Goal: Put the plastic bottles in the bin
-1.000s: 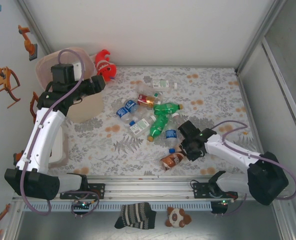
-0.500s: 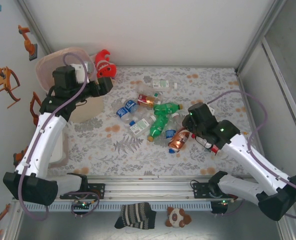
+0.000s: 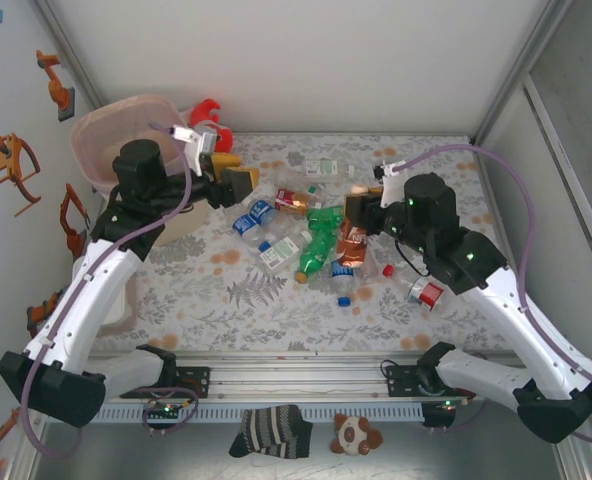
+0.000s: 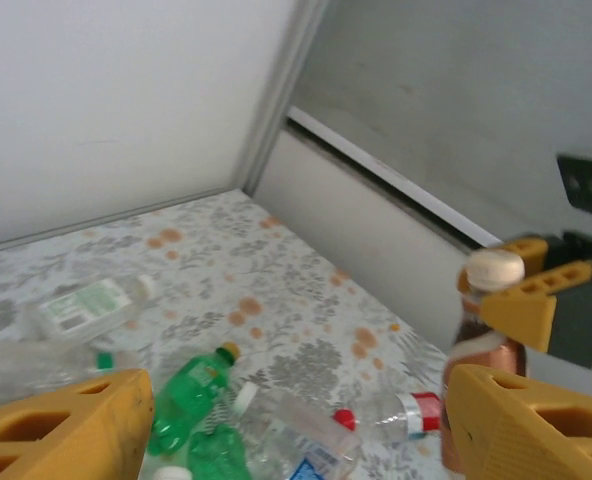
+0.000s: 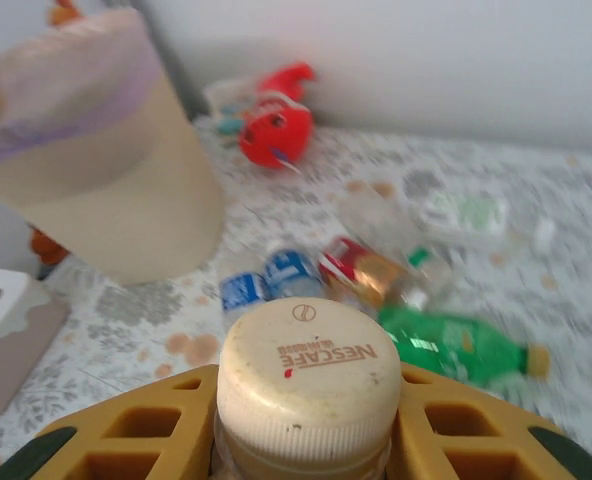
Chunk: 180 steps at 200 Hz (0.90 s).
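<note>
Lifted off the bench (image 3: 426,170), the brown Nescafe bottle (image 5: 309,370) now hangs clamped in the right fingers (image 5: 126,430) over the pile (image 3: 316,245), next needing carriage to the bin (image 3: 101,125); left fingers (image 4: 61,425) stand apart, empty.

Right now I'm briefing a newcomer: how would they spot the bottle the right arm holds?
On the floral table, find the central bottle heap; at its right edge the right pincer grips a brown bottle. Unlike the flat-lying green bottles and blue-labelled ones, it is upright, cream-capped.
</note>
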Tool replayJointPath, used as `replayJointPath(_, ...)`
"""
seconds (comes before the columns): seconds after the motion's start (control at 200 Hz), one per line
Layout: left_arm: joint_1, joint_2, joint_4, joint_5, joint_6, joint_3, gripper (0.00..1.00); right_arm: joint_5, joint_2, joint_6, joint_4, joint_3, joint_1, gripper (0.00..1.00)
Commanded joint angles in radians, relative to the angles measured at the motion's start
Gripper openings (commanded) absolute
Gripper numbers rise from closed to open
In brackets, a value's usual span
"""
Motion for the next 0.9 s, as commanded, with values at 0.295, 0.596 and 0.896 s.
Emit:
replayJointPath(0.295, -0.266, -0.028, 0.099, 0.140, 0.324, -0.069, 0.79, -0.504, 0.028, -0.229, 0.459, 0.040, 0.003, 0.21)
replayJointPath(0.596, -0.344, 0.011, 0.044, 0.155, 0.356, -0.011, 0.86, -0.753, 0.074, -0.181, 0.543, 0.116, 0.008, 0.19)
replayJointPath(0.896, -0.386, 0.060, 0.014, 0.207, 0.359, 0.061, 0.78, -0.817, 0.067, -0.121, 0.631, 0.115, 0.022, 0.19)
